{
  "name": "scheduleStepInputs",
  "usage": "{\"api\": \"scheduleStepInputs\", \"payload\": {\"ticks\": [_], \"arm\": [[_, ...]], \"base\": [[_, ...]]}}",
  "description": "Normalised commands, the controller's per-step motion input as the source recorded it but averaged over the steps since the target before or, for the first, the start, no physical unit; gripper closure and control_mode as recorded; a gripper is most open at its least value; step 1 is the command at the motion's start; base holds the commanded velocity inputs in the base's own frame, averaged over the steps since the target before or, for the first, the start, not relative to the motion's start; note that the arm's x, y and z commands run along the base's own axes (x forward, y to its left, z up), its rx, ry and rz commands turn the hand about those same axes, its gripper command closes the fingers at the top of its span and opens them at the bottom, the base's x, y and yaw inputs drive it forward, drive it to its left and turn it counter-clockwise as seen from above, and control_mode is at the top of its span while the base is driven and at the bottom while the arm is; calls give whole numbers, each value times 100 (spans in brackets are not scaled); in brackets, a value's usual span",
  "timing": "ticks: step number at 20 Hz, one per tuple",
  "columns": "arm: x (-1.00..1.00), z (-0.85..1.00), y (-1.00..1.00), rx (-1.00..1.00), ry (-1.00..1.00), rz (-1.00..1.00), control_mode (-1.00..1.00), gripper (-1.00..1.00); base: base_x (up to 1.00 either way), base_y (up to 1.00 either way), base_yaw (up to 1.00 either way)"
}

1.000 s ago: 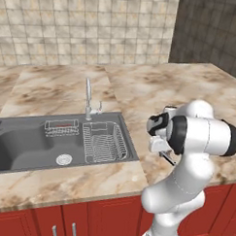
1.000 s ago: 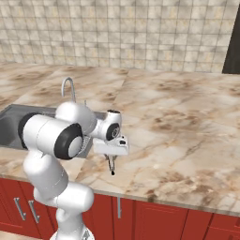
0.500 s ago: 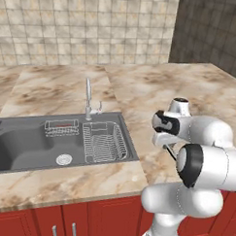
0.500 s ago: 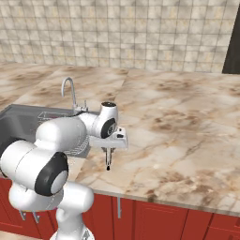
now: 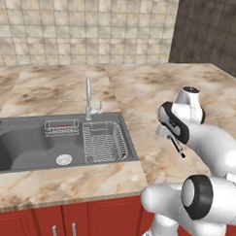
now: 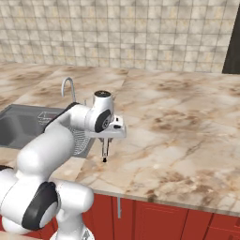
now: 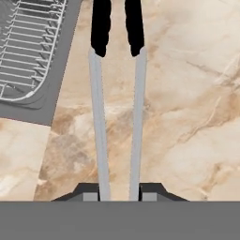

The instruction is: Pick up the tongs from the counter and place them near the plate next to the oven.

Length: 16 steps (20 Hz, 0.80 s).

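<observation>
Above the counter [image 6: 187, 126], the gripper [image 7: 120, 193] clenched on the tongs [image 7: 117, 108] (still beside the sink [image 5: 21, 145]).

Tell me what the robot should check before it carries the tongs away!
1. Tongs in the hand: ok, the fingers are shut on both silver arms.
2. Tongs off the counter: ok, they hang from the hand with the black tips above the stone.
3. Tongs hanging straight: no, they slant out from the hand but are not twisted.
4. Clear of the sink and rack: ok, the tongs are over stone beside the sink edge.
5. Plate and oven found: cannot tell, they are not in sight from here.
</observation>
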Motion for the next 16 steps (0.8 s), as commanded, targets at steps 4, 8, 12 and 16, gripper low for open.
{"api": "scheduleStepInputs", "payload": {"ticks": [4, 8, 12, 16], "arm": [[-15, 77, 0, 0, -10, 0, -100, 100], [-15, 67, -1, 0, -3, 0, -100, 100], [-23, 60, -4, 0, -7, 0, -100, 100], [-21, 31, 2, 0, -2, 1, -100, 100]], "base": [[0, 0, 0], [0, 0, 0], [0, 0, 0], [0, 0, 0]]}}
